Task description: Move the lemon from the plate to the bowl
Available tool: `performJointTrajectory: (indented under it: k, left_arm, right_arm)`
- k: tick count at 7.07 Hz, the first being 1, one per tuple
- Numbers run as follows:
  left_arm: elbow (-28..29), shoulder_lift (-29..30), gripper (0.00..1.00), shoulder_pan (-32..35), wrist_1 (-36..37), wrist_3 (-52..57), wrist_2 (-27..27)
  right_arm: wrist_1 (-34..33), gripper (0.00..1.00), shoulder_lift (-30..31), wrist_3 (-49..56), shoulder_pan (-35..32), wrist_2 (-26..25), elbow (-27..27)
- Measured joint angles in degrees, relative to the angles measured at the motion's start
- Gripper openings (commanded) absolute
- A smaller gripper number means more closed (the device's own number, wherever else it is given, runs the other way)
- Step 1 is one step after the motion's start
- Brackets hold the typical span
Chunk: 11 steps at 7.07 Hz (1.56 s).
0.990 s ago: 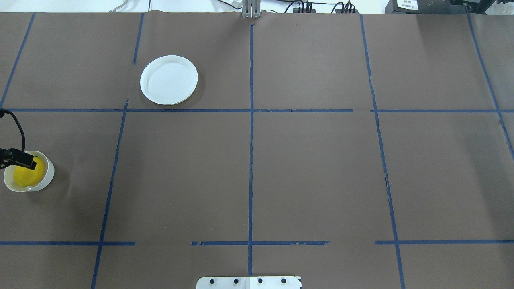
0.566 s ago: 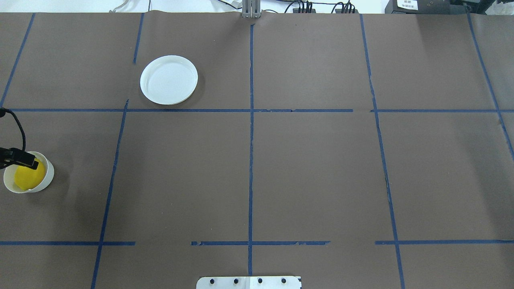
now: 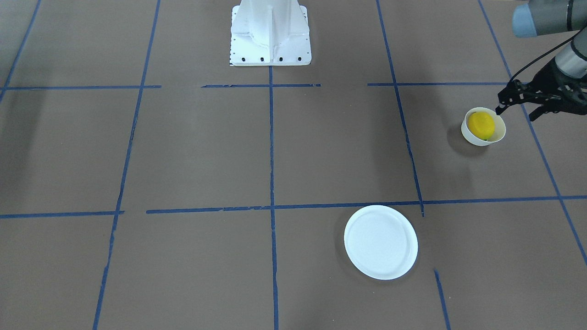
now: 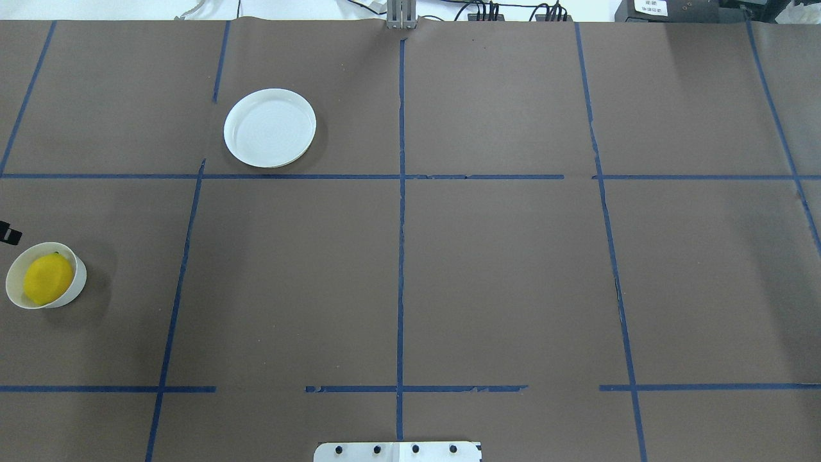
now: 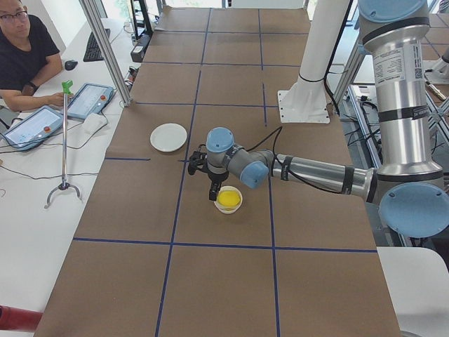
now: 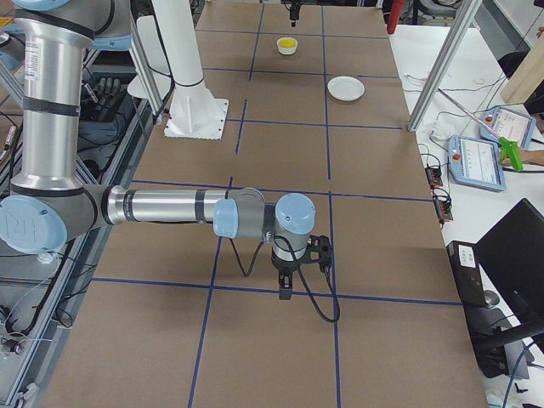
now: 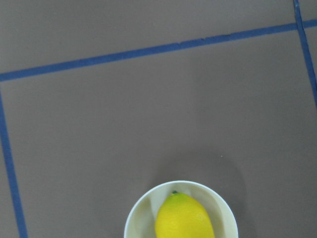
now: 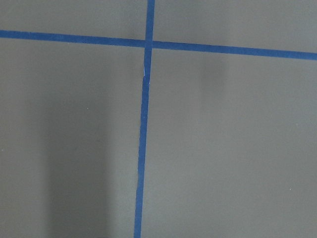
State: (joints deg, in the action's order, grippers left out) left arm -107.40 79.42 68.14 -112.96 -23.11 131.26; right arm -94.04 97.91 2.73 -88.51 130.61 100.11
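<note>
My desk (image 4: 500, 269) wears brown paper crossed by blue tape lines (image 4: 400, 256). At the left view's left edge, a white side table (image 5: 28, 182) carries two tablets (image 5: 88, 98).

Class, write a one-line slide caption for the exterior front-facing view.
The lemon sits in the bowl, the open left gripper hovers close by, and the plate lies empty.

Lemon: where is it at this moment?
In the overhead view the lemon sits inside the bowl at the view's far left edge, on the robot's left side, well away from the empty plate.
</note>
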Motion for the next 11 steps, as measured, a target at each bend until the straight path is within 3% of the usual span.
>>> performJointTrajectory:
  k: [4,7,11]
  left_arm:
    - [-0.58,0.47,1.0,13.86,15.51,20.0,0.07]
    - [0.55,0.0,1.0,19.49,23.38,22.6,0.13]
    - [5.0,-0.51,1.0,20.77,25.41,22.75,2.82]
  right_arm:
    - [0.0,1.0,0.0,0.0,0.0,0.0,0.0]
    - [0.0,1.0,0.0,0.0,0.0,0.0,0.0]
    - [0.0,1.0,0.0,0.0,0.0,0.0,0.0]
